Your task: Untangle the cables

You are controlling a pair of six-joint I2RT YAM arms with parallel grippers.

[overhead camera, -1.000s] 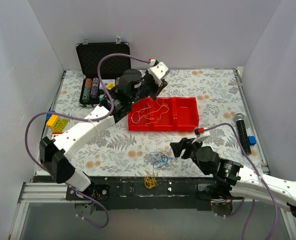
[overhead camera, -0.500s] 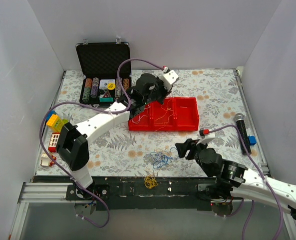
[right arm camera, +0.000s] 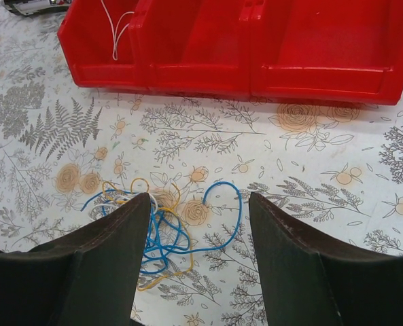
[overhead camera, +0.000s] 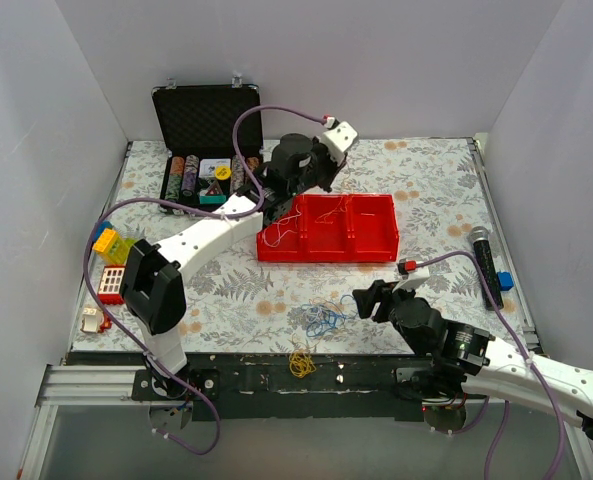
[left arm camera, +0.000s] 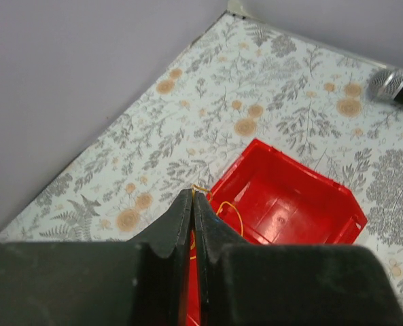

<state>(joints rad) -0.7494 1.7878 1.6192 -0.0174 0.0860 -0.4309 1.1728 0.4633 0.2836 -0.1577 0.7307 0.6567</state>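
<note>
Over the floral desk (right arm camera: 45, 129), my left pincer (left arm camera: 193, 196) clamps a yellow wire (left arm camera: 237, 216); right pincer (right arm camera: 199, 198) spread above the cables (right arm camera: 162, 239).

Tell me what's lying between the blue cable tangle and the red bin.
Nothing but bare floral tablecloth separates the cable tangle from the red bin; the right wrist view shows it.

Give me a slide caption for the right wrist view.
Open right gripper hovers above tangled cables, red tray beyond.
</note>
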